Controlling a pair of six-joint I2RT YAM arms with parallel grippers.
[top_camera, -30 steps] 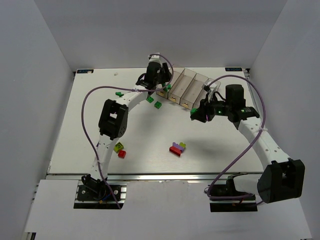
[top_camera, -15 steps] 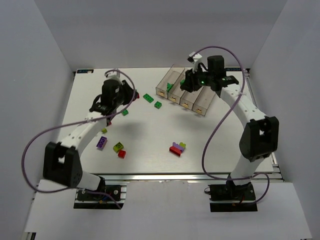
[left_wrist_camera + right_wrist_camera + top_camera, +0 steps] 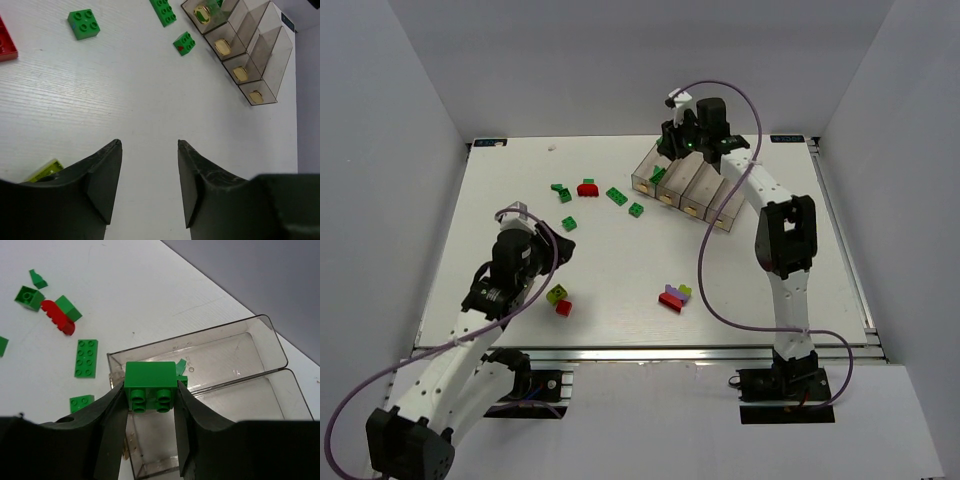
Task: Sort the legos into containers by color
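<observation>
Top external first: a second ago my left arm (image 3: 510, 270) was reaching up by the containers (image 3: 715, 200) and my right arm (image 3: 750, 185) hung over the right half of the tabletop (image 3: 750, 290). Now they have swapped roles: the left has pulled back toward the near-left corner, and the right jaws are poised over the leftmost bin (image 3: 645, 178) near the far edge. I read that as one more green delivery about to drop while the left lines up a pick. Counting here: four bins, five loose green legos (image 3: 617, 195) that I can separate, three red legos (image 3: 563, 308), two yellow-green legos (image 3: 557, 294), one purple lego (image 3: 672, 292), plus one green piece (image 3: 658, 175) already in the leftmost bin. Left wrist: the left jaws stand apart with nothing between them, over bare tabletop. Ahead lie three green ones, a red one cut by the frame, a yellow-green corner and all four bins. Right wrist: the right jaws are clenched on a green brick (image 3: 150, 376), held just above the leftmost bin. A sixth loose green touches the red arch (image 3: 57, 324).
</observation>
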